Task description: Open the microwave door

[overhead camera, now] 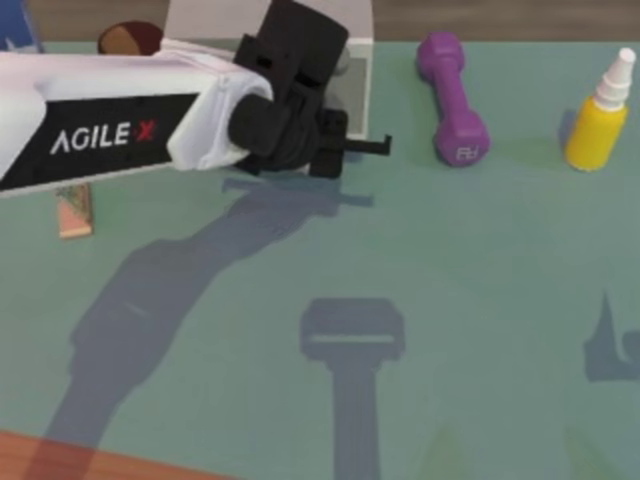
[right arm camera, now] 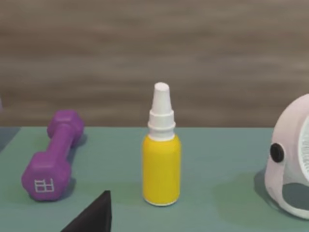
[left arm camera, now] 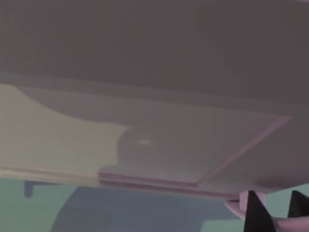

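The microwave (overhead camera: 205,22) stands at the back of the table, left of centre, and my left arm covers much of it in the top view. My left gripper (overhead camera: 372,146) is at the oven's front right corner. In the left wrist view the microwave door (left arm camera: 159,145) fills the picture from very close, its framed grey window slanting across. My left gripper (left arm camera: 277,212) is shut on the pale door handle (left arm camera: 236,205), one dark fingertip on each side of it. My right gripper (right arm camera: 96,217) is out of the top view, parked and open, facing the table's back right.
A purple dumbbell (overhead camera: 452,100) lies right of the microwave, with a yellow bottle (overhead camera: 597,115) farther right. A white fan (right arm camera: 292,164) stands beside the bottle. A brown object (overhead camera: 130,38) sits back left and a small orange block (overhead camera: 73,212) at the left.
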Motion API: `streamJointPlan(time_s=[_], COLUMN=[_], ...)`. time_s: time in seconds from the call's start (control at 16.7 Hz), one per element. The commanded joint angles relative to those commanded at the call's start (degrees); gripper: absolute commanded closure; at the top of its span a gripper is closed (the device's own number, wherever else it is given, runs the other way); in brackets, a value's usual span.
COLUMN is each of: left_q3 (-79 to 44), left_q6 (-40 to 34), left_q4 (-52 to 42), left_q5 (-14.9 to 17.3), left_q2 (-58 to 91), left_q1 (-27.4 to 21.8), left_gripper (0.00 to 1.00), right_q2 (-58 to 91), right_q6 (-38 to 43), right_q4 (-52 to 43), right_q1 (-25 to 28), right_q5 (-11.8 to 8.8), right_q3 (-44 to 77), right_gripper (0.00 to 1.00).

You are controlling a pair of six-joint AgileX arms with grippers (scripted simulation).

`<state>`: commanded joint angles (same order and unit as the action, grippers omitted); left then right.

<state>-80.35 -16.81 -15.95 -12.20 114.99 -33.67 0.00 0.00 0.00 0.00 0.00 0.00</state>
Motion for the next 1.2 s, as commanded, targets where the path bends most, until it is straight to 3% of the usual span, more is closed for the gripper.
streamJointPlan(time_s=[0.78, 1.2], left_q3=[3.62, 3.62], left_q6=[3.53, 3.53], left_q4=[1.86, 1.86], left_q5=[2.85, 2.85], left_q2=[-2.41, -2.41], left_q1=[0.86, 0.86], left_gripper=[1.0, 1.0], right_q2=[0.0, 0.0], right_q6=[0.0, 0.0], right_q4=[0.0, 0.0], right_q1=[0.0, 0.0], right_q5=[0.0, 0.0], right_q3=[0.0, 0.0], right_gripper=[0.0, 0.0])
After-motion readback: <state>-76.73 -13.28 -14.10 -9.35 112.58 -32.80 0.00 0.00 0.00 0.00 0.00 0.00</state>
